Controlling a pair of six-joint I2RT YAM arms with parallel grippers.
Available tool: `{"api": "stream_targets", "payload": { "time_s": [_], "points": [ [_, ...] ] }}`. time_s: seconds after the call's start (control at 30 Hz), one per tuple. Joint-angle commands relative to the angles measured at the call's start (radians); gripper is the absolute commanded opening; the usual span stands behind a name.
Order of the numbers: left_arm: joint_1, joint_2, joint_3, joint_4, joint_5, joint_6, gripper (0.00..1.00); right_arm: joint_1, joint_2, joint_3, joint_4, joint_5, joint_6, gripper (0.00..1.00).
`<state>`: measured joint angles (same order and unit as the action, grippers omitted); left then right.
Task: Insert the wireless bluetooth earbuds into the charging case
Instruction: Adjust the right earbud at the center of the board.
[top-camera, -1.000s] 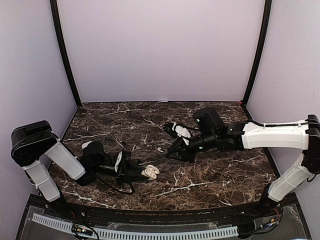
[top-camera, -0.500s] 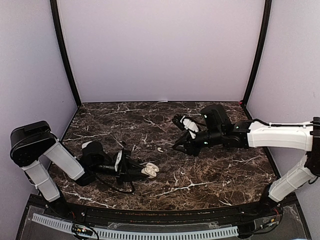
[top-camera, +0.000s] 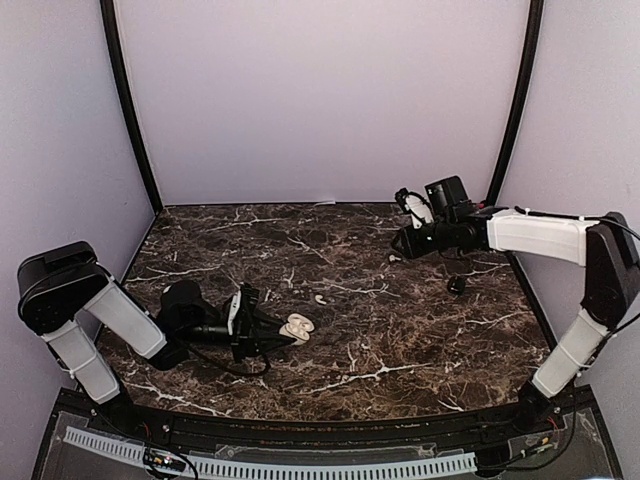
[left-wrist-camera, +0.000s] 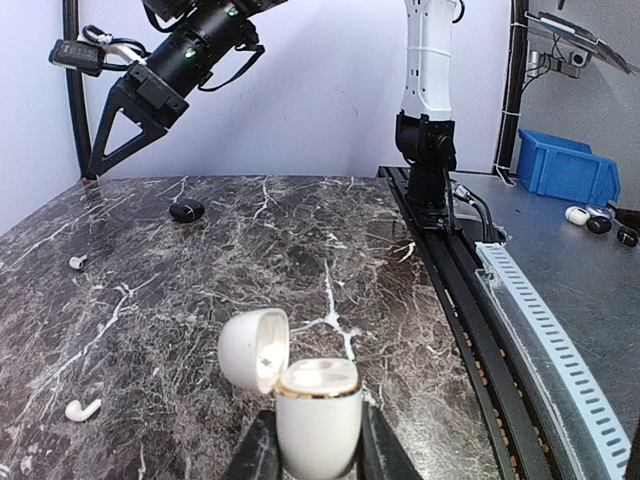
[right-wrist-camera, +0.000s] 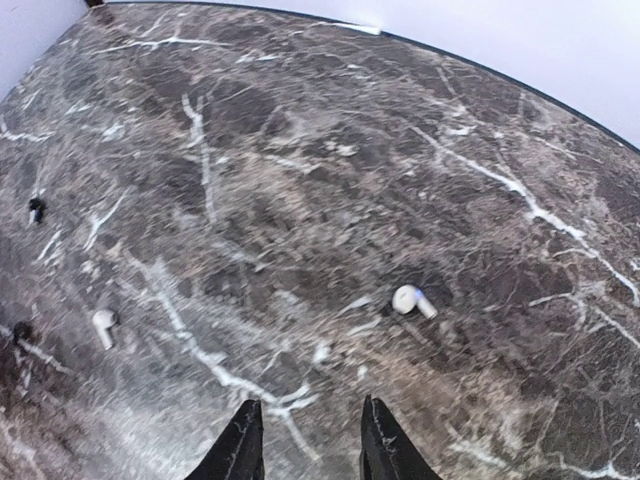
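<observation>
— While the marble table (top-camera: 400, 350) is taken first, what is seen over it?
— Both arms are seen above it. The right arm (top-camera: 540, 235) is stretched out over the far right side, and the left arm (top-camera: 130, 318) is laid low along the near left.
— How is the right gripper (right-wrist-camera: 310, 440) held?
— It is held above the marble with its fingers parted, and nothing is caught between them.
— And the left gripper (left-wrist-camera: 318, 455)?
— It is clamped on the charging case (left-wrist-camera: 318, 415). The case is gripped by its two sides and stood upright, and its lid (left-wrist-camera: 252, 348) is swung open to the left.
— Where are the wireless bluetooth earbuds (top-camera: 320, 298) found?
— They are left lying on the bare marble. In the right wrist view, one earbud (right-wrist-camera: 412, 299) is seen just ahead of the parted fingertips, a little to the right and untouched. Another earbud (right-wrist-camera: 104, 322) is seen well off to the left. In the top view, an earbud is placed between the two grippers, nearer the case but apart from it.
</observation>
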<state>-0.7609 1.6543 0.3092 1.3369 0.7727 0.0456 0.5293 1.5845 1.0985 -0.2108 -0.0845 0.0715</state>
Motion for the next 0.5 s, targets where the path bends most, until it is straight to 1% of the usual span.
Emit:
{"api": "stream_targets", "payload": {
  "time_s": [0.0, 0.1, 0.23, 0.47],
  "points": [
    [0.005, -0.028, -0.014, 0.027, -0.001, -0.015, 0.09, -0.060, 0.141, 0.126, 0.003, 0.007, 0.022, 0.33],
    [0.006, -0.032, -0.016, 0.023, -0.005, -0.011, 0.09, -0.070, 0.252, 0.227, -0.041, 0.046, 0.009, 0.34],
    [0.006, -0.037, -0.018, 0.019, -0.009, -0.002, 0.09, -0.072, 0.371, 0.345, -0.081, 0.054, -0.008, 0.34],
    [0.007, -0.029, -0.016, 0.019, -0.002, 0.002, 0.09, -0.076, 0.477, 0.464, -0.141, 0.113, -0.060, 0.33]
  ]
}}
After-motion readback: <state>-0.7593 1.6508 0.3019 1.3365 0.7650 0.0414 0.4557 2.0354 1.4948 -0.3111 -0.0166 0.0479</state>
